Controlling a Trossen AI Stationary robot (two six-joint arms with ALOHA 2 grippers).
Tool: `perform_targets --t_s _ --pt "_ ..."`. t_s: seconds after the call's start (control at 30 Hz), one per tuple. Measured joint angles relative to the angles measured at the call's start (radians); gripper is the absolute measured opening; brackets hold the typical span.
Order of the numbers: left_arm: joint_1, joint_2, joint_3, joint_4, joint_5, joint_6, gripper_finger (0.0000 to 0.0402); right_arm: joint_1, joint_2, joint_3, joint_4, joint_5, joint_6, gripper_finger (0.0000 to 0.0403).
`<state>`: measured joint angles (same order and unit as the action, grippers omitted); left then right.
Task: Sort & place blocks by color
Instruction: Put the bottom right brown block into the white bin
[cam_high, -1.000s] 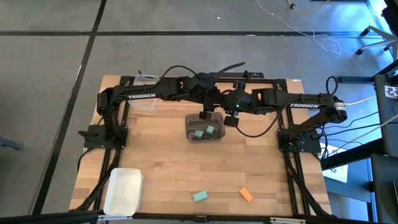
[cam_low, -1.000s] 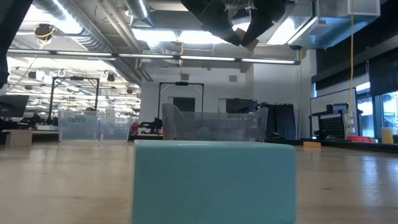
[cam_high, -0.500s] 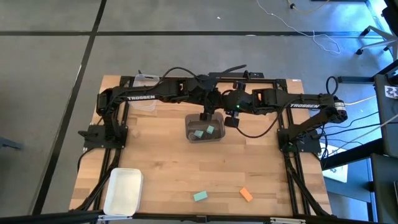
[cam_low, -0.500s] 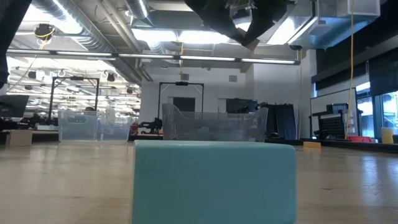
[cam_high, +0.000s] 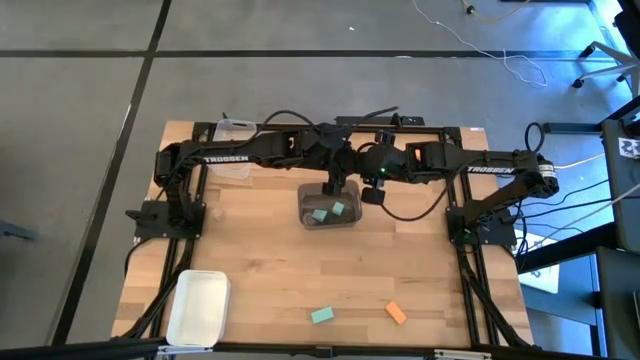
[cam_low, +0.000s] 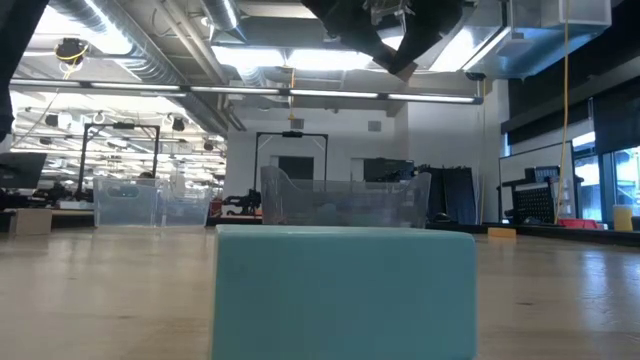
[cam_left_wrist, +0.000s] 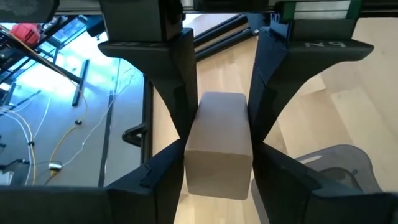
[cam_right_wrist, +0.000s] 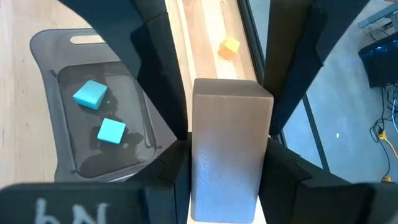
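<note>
both arms reach in over the back middle of the light wooden worktop (cam_high: 330, 270), meeting above a clear grey plastic bin (cam_high: 329, 206)

left hand (cam_left_wrist: 217, 146): fingers closing on a tan wood-coloured rectangular block (cam_left_wrist: 218, 144), block upright between the two dark fingers, held in the air at the bin's back edge. in the high view the left hand (cam_high: 331, 186) sits over the bin's back rim

right hand (cam_right_wrist: 229, 140): fingers grasping the same tan wood-coloured rectangular block (cam_right_wrist: 229, 149), held at the bin's back edge. in the high view the right hand (cam_high: 371, 194) hangs off the bin's right back corner

inside the bin: two small teal-green blocks (cam_right_wrist: 91, 94) (cam_right_wrist: 112, 131), lying near each other, apart

front of worktop: a loose teal-green block (cam_high: 321, 316) and a small orange block (cam_high: 396, 313), near each other, well apart from the bin. the teal one fills the low view (cam_low: 343, 291)

the same small orange block (cam_right_wrist: 229, 46) shows in the right wrist view, by the worktop's edge rail

white rectangular bin (cam_high: 198, 306) at the front left corner; small clear container (cam_high: 234, 130) at the back left
</note>
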<state>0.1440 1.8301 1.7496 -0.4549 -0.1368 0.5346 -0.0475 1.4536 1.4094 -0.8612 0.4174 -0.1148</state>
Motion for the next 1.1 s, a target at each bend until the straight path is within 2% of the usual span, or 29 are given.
perform_targets --t_s 0.2,0.63,0.87,1.1 --pt "0.000 0.001 0.000 -0.002 0.003 0.000 0.0122 0.000 0.001 0.000 -0.001 0.000 -0.008 0.0129" --pt "0.003 0.003 0.001 -0.007 0.049 -0.027 0.0121 0.000 0.002 0.000 -0.005 -0.008 0.009 0.0131" --pt "0.003 0.003 0.002 -0.007 0.069 -0.042 0.0121 0.000 0.002 0.000 0.000 -0.001 0.010 0.0205" --pt "0.002 -0.005 0.002 -0.047 0.053 -0.069 0.0121 0.000 0.003 0.000 -0.002 -0.005 0.003 0.0218"
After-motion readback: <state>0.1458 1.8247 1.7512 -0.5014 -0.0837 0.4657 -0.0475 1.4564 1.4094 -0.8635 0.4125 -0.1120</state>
